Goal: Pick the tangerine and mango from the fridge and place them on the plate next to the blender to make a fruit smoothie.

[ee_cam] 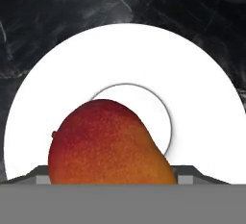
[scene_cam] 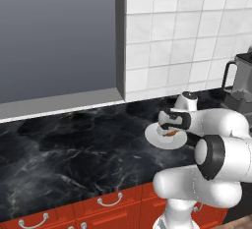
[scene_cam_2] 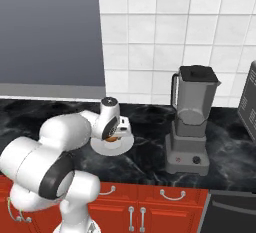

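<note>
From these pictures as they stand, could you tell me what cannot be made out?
- Gripper jaws: hand view, the mango covers them, so grip or release is unclear.
- Mango in the base views: mostly behind the hand.
- Plate: no tangerine showing; the mango hides part.

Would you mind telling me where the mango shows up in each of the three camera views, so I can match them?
Left base view: the mango peeks out below the hand, right of centre, over the plate.
Right base view: left of centre, under the hand, on the plate, left of the blender.
Hand view: lower centre, large, against the plate.
Shared landmark: the white plate on the black marble counter.
</note>
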Robot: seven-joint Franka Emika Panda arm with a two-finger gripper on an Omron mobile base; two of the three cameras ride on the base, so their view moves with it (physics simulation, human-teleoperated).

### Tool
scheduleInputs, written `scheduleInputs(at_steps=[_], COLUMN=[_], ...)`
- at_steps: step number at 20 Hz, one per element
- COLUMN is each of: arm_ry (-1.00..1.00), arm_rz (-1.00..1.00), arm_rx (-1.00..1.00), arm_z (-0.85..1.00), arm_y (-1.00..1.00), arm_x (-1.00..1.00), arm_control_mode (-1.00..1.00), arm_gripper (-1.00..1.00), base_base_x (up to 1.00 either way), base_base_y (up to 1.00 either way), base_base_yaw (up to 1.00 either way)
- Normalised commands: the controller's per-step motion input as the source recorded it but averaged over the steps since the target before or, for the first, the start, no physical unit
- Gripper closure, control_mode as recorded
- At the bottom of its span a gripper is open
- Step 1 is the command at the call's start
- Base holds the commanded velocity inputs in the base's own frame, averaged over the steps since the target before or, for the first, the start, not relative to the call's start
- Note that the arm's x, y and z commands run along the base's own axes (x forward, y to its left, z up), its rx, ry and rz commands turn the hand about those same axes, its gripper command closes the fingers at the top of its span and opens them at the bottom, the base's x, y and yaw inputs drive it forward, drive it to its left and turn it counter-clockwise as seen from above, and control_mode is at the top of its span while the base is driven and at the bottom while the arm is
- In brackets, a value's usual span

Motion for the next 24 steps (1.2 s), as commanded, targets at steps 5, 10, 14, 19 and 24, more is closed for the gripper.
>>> scheduleInputs(at_steps=[5, 10, 14, 19, 24], arm_ry=[0.06, 0.07, 0.05, 0.00, -0.01], arm_rz=[0.05, 0.03, 0.00, 0.00, -0.03], arm_rx=[0.02, 0.00, 0.00, 0.00, 0.00], arm_z=[-0.26, -0.48, -0.37, 0.11, 0.81], arm_y=[0.00, 0.00, 0.00, 0.00, 0.00], arm_x=[0.48, 0.27, 0.01, -0.09, -0.56], arm_control_mode=[-1.00, -1.00, -1.00, -1.00, -1.00], arm_gripper=[1.00, -1.00, -1.00, -1.00, -1.00], base_base_x=[0.00, 0.00, 0.00, 0.00, 0.00], base_base_y=[0.00, 0.00, 0.00, 0.00, 0.00], base_base_yaw=[0.00, 0.00, 0.00, 0.00, 0.00])
